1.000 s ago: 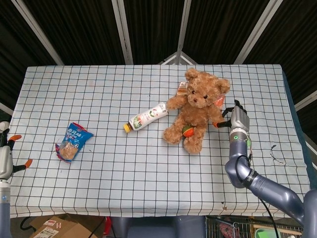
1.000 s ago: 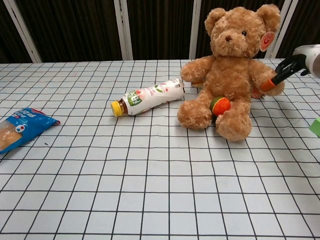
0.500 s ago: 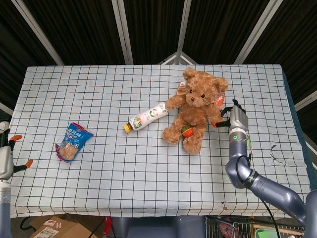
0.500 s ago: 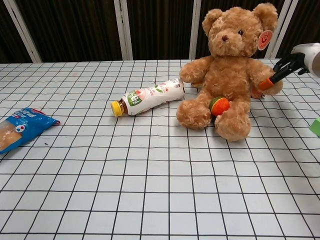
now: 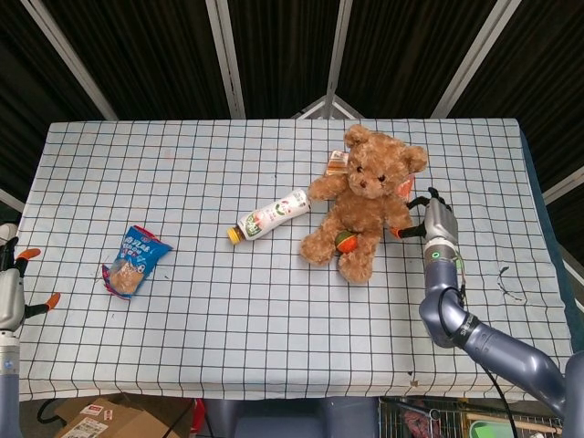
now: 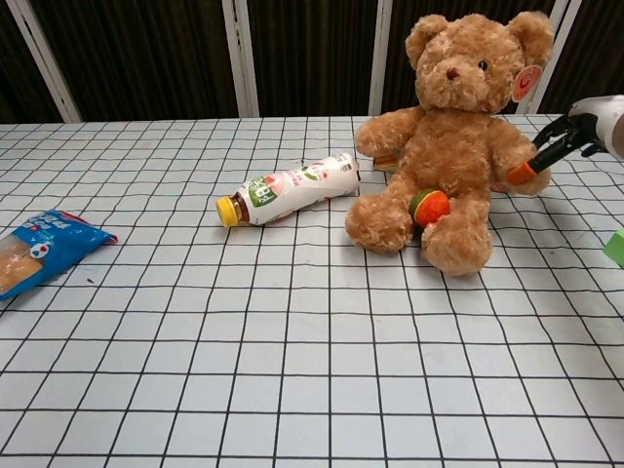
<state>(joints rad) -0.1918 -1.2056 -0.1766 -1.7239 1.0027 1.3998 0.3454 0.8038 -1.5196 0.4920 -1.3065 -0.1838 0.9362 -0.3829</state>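
A white cloth with a black grid covers the counter [image 5: 274, 310], with dark slatted panels behind it.

Your right hand [image 5: 435, 222] is at the 3 o'clock side of the teddy bear [image 5: 361, 199]. Its fingers [image 6: 551, 154] are spread, and one orange fingertip touches the paw of the bear's arm on that side in the chest view. The hand encloses nothing. The bear sits upright, leaning slightly, right of the counter's centre, with a small orange and green ball [image 6: 428, 206] resting between its legs and a round tag [image 6: 528, 81] at one ear.

Your left hand [image 5: 11, 290] is at the counter's 9 o'clock edge, well apart from all objects. Its orange-tipped fingers are apart and hold nothing. The nearest item is a blue snack packet [image 5: 134, 259], lying flat at the hand's 2 o'clock.

A white bottle with a yellow cap [image 5: 271, 214] lies on its side just beside the bear at its 9 o'clock, cap pointing away from the bear.
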